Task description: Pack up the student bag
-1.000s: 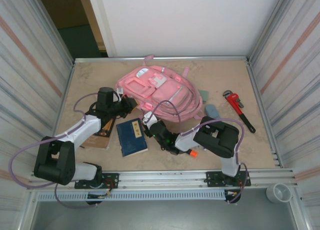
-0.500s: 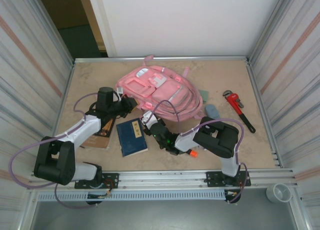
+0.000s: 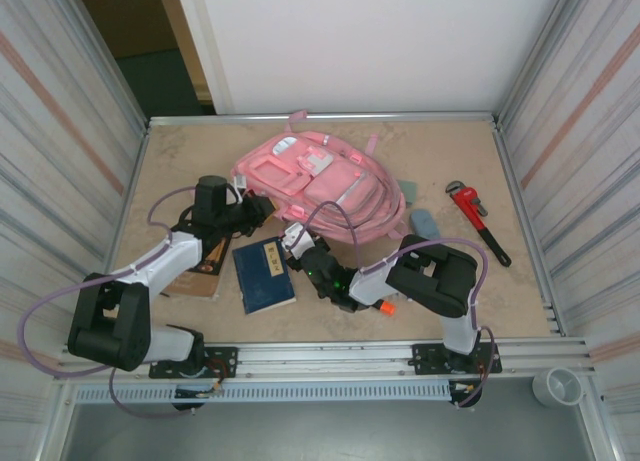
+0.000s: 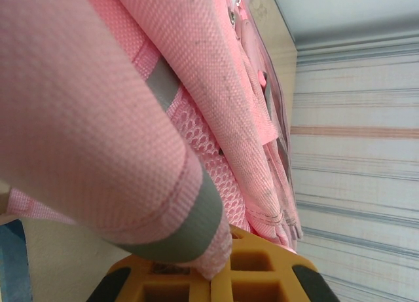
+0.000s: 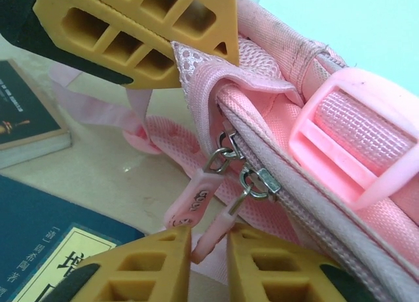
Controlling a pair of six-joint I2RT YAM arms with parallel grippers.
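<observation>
Beige table (image 3: 450,291) nearest, with a blue book (image 3: 264,273) flat left of centre and a brown book (image 3: 203,269) just left of it, partly under the left arm. Just past the blue book's far right corner, right gripper (image 3: 293,238), low at the near edge of the bag (image 3: 320,176). From its wrist: yellow fingers (image 5: 150,266) drawn to a narrow slit and closing on a pink pull (image 5: 226,220) hanging from the zip (image 5: 294,204). Second pull (image 5: 190,204) just left of it, tip resting on the left finger. Pink buckle (image 5: 347,138) right of the zip, and pink mesh (image 5: 203,73) above, pressed under another yellow finger (image 5: 131,33) at upper left. A little farther and to the left, left gripper (image 3: 258,208) at the bag's near left edge. From its wrist: clamped tight on a fold (image 4: 190,230) of pink fabric with grey trim, more of the bag rising behind. Bag itself flat across the far middle of the table, pockets up, top toward the far left. Small blue thing (image 3: 425,221) touching its right edge, too small to tell what. Red wrench (image 3: 478,221) farther right, apart from the bag, head toward the far side.
</observation>
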